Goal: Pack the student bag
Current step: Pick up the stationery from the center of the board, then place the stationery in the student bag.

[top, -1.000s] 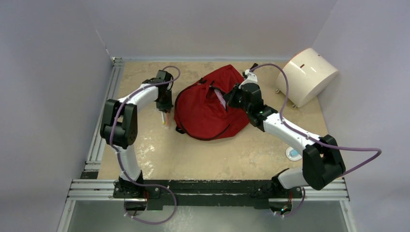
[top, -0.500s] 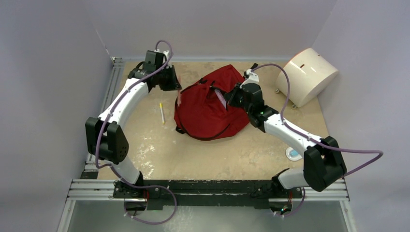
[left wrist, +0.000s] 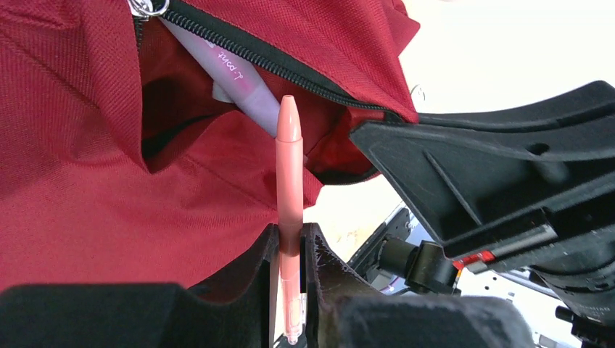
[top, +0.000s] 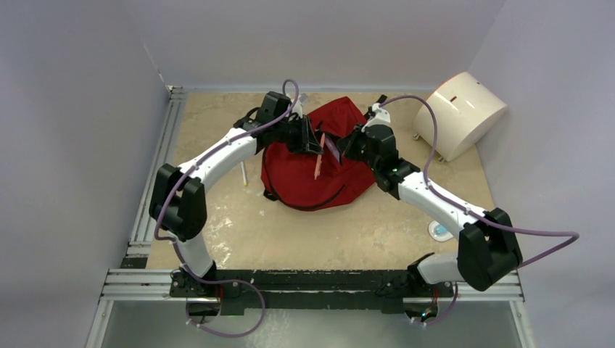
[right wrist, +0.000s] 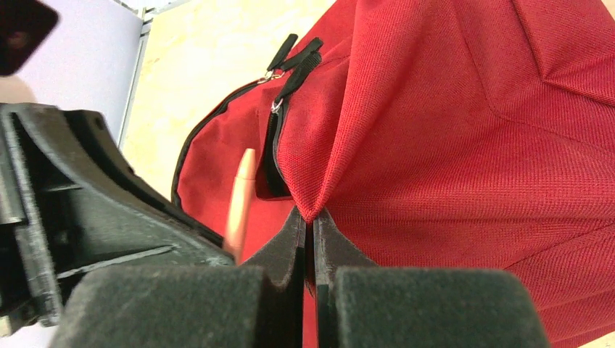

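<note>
The student bag [top: 304, 177], a dark-red backpack, lies at the middle back of the table. My left gripper [top: 318, 147] hovers over it, shut on a salmon-pink pen [top: 317, 168] that is roughly level. In the left wrist view the pen [left wrist: 289, 167] runs out from between the fingers of my left gripper [left wrist: 290, 235] toward an unzipped pocket holding a lilac pen [left wrist: 243, 83]. My right gripper [top: 341, 151] is shut on a fold of the bag's fabric beside that pocket. In the right wrist view its jaws [right wrist: 308, 217] pinch the red cloth [right wrist: 471, 145].
A yellowish pen [top: 244, 174] lies on the table left of the bag. A white rounded box [top: 464, 112] stands at the back right corner. A small round blue-white item [top: 439, 230] lies near the right arm. A metal rail [top: 156, 167] lines the left edge.
My left arm rose from the table left of the bag with the pink pen and swung right over the bag. The yellowish pen stayed behind. The right arm kept its grip.
</note>
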`<state>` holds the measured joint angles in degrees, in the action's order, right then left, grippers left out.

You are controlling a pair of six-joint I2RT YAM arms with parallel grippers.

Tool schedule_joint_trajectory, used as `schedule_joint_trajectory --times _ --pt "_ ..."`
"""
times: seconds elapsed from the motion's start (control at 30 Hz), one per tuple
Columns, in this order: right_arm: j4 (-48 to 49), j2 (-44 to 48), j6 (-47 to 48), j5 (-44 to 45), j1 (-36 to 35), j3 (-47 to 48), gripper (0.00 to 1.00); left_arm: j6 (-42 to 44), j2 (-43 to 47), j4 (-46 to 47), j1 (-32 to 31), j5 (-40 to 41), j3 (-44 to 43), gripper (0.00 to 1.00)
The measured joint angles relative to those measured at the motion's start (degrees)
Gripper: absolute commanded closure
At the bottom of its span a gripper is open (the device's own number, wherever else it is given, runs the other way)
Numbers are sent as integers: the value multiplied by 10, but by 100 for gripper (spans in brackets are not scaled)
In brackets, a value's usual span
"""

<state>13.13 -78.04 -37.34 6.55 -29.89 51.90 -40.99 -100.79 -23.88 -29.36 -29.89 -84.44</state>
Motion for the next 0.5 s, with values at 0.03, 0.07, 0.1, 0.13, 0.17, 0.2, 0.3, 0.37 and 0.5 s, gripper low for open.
schedule_joint_trajectory --times 0.03,0.07,0.1,0.13,0.17,0.2,0.3,0.37,0.5 --pt "0 1 0 0 0 0 100 -4 -7 4 -1 -5 0 93" --pt "-1 2 0 0 0 0 100 -6 -11 7 -2 -7 0 93" --pt "-2 3 0 0 0 0 100 -10 -15 9 -2 -10 0 93" --pt "-3 3 -1 0 0 0 100 -14 -19 11 -2 -12 0 93" --pt "-3 4 -2 0 0 0 100 -15 -21 12 -2 -14 0 93" --pt "-3 4 -2 0 0 0 100 -17 -23 15 -3 -15 0 93" --pt "-3 4 -2 -1 0 0 100 -20 -28 25 -3 -19 0 94" --pt "-3 4 -2 -1 0 0 100 -21 -35 34 -3 -25 0 94" --pt "-3 4 -2 -2 0 0 100 -30 -57 41 -3 -34 -3 94"
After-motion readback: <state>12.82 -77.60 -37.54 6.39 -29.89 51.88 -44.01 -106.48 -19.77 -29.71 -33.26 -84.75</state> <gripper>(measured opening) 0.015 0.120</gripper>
